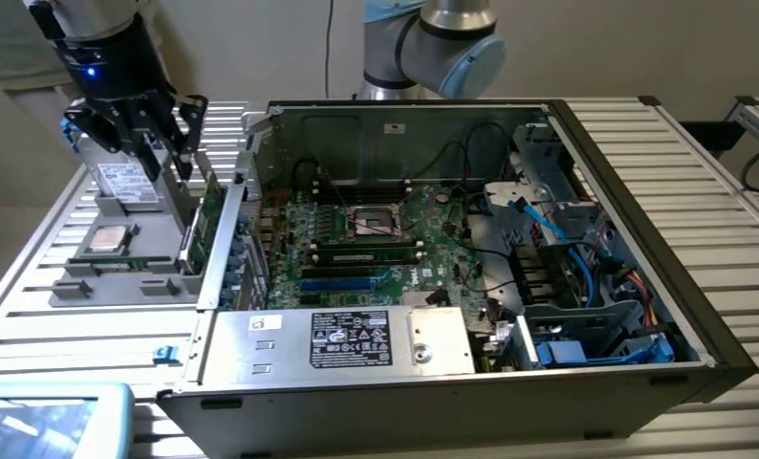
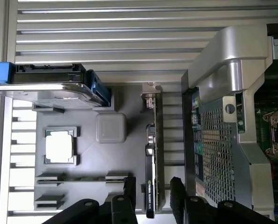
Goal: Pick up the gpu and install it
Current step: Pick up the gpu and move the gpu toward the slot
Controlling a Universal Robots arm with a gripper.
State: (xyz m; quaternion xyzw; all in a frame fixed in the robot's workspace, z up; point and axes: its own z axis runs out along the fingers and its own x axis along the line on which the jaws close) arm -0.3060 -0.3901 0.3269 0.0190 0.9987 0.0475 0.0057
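Exterior view's left: hovering, jaws open, over grey plastic tray point(image 1: 112, 282) on desk point(image 1: 23, 330); flat green gpu card point(image 1: 206, 228) on edge at tray's case-side rim, beside open black case point(image 1: 685, 316). Wrist view: straddling card, touching neither face. Best to centre, stay square, clear case wall.

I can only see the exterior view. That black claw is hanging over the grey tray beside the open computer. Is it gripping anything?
Observer: No. The wrist view shows the gripper open, and the gpu standing on edge in the tray, in line with the gap between the fingers.
Visitor: Is that card leaning on the computer case?
Observer: No, a strip of slatted table separates the card from the computer case.
Visitor: Any writing on it?
Observer: An Nvidia label on the edge facing the camera.
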